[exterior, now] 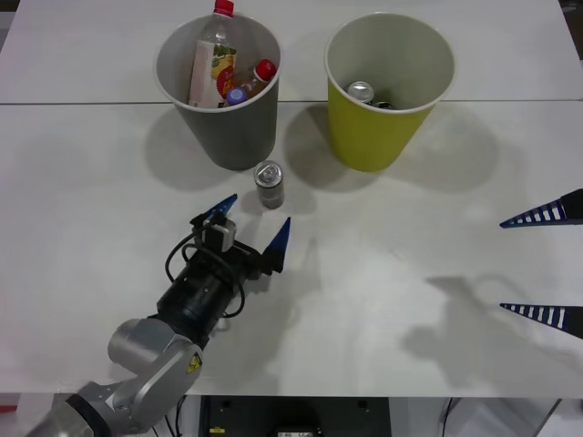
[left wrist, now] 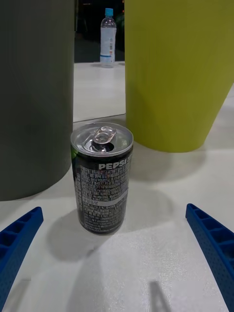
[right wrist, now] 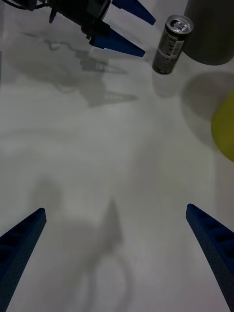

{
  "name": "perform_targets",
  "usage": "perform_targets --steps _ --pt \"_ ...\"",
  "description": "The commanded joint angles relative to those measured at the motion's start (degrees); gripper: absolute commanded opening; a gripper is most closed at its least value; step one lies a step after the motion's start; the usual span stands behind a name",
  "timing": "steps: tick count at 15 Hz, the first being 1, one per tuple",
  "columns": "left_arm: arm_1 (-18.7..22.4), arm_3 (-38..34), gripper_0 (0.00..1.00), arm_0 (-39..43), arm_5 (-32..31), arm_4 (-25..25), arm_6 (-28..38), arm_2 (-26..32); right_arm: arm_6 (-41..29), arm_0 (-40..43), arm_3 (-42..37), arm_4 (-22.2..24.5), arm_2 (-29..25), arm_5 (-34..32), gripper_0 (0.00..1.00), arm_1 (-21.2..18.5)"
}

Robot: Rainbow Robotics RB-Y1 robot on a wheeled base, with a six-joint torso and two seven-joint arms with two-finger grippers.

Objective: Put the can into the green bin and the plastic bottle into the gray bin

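The green bin (exterior: 378, 118) stands toward the desk's (exterior: 410, 273) far edge, and its wall hides most of what lies inside: a silver can top shows at the bottom, with something dark beside it that is hard to make out. The gray bin (exterior: 223, 109) stands just beside it toward the desk's left, holding bottles (exterior: 214, 59) whose lower parts are hidden; two have red caps. The can (exterior: 269, 185) stands upright on the desk just in front of the gray bin, near the gap between the two bins, pull-tab up, touching neither. The left arm reaches from the near edge, angled forward toward the can, its body cut off at the bottom of the front view. The left gripper (exterior: 252, 221) is spread wide and holds nothing, its blue fingertips just short of the can. The right gripper (exterior: 547, 264) hangs over the desk's right edge, also spread wide and empty, its arm cut off.
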Motion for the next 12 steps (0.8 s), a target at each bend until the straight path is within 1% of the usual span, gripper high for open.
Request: perform_targets --steps 1,6,12 --pt "-1.35 4.86 1.0 -3.26 2.35 0.51 0.1 -1.12 0.0 0.0 0.0 0.0 0.0 0.0 1.0 0.0" --pt "-3.72 9.17 1.0 -7.13 2.35 0.6 0.1 -1.12 0.0 0.0 0.0 0.0 0.0 0.0 1.0 0.0" --pt "-5.3 13.83 1.0 -11.0 2.35 0.69 0.45 -1.12 0.0 0.0 0.0 0.0 0.0 0.0 1.0 0.0"
